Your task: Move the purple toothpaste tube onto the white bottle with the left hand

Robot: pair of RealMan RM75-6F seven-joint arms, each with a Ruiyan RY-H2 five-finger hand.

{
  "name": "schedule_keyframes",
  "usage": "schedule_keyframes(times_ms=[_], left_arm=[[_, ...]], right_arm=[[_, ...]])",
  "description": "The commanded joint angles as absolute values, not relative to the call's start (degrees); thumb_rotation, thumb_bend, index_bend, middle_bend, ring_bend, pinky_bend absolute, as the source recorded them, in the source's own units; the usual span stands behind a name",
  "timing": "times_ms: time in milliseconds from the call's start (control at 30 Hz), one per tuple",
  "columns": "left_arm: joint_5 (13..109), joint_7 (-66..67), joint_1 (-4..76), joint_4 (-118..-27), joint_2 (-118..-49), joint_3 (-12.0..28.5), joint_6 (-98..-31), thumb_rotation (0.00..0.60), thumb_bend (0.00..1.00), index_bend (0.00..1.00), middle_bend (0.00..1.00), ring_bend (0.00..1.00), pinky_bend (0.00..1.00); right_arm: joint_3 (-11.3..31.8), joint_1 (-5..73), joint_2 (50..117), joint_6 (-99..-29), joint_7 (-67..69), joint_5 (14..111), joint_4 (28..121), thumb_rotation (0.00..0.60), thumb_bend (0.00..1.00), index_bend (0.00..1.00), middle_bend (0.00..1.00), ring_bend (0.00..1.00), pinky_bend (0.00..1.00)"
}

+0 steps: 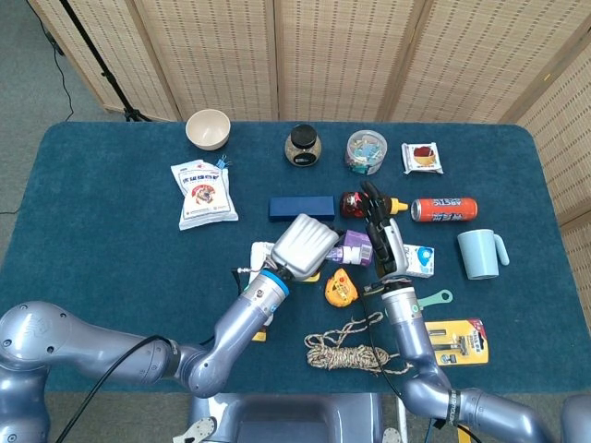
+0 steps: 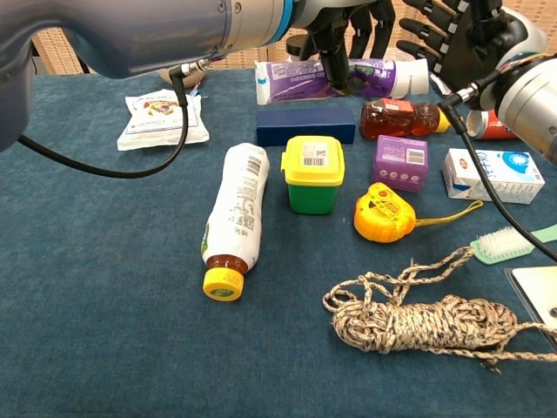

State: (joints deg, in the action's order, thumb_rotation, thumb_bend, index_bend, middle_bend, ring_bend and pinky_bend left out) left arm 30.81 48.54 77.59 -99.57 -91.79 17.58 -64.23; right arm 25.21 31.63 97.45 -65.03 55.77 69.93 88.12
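Two hands in frame. Left hand (image 2: 344,26) grips the purple toothpaste tube (image 2: 326,80) from above, fingers wrapped over its middle; the tube is lifted clear of the table and lies level, crimped end pointing to view-left, white cap to view-right. In the head view the left hand (image 1: 305,245) covers most of the tube, only its cap end showing.

Landmark: yellow-lidded green box (image 2: 312,173). In the chest view the held tube hangs above and behind it, over the dark blue box (image 2: 305,125) that sits just behind the green box. White bottle (image 2: 235,218) lies on its side just left of the green box, yellow cap toward the camera, not touching the tube. Purple box (image 2: 400,162) is just right of the green box, with the bear-shaped honey bottle (image 2: 401,117) behind that. Yellow tape measure (image 2: 384,213) is to the right front of the green box, the rope coil (image 2: 418,318) further front right.

Right hand (image 2: 461,35) is up to the right of the tube, fingers spread apart, holding nothing; its fingertips are close to the tube's cap end, contact unclear. White carton (image 2: 493,175) is beyond the purple box, far right of the green box.
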Motion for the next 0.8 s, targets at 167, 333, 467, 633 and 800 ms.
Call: schedule_keyframes(times_ms=[167, 333, 467, 633, 800], left_arm=[[30.60, 48.88, 77.93, -99.36, -92.08, 17.68, -64.34, 0.600, 0.98, 0.61, 0.55, 0.61, 0.60], [29.99, 49.44, 78.46, -99.17, -92.27, 17.97, -64.31, 0.600, 0.98, 0.61, 0.55, 0.61, 0.60], [28.92, 50.50, 79.21, -99.11, -92.26, 18.14, -64.04, 0.600, 0.98, 0.61, 0.55, 0.61, 0.60], [28.01, 51.06, 79.92, -98.56, -92.74, 18.46, -64.15, 0.600, 0.98, 0.62, 0.55, 0.61, 0.60], [27.43, 51.41, 80.47, -98.06, -93.21, 18.66, -64.26, 0.600, 0.98, 0.62, 0.55, 0.61, 0.60]], right_arm=[[25.21, 31.25, 97.59, -64.98, 56.57, 70.53, 88.67, 0.178, 0.00, 0.00, 0.00, 0.00, 0.00], [25.08, 31.21, 97.93, -65.09, 56.33, 70.74, 88.58, 0.178, 0.00, 0.00, 0.00, 0.00, 0.00], [24.92, 31.34, 98.22, -65.02, 56.09, 71.11, 88.27, 0.180, 0.00, 0.00, 0.00, 0.00, 0.00], [24.93, 31.45, 98.47, -64.95, 56.19, 71.36, 88.06, 0.177, 0.00, 0.00, 0.00, 0.00, 0.00], [24.92, 31.47, 98.65, -64.99, 56.04, 71.46, 87.76, 0.178, 0.00, 0.00, 0.00, 0.00, 0.00]])
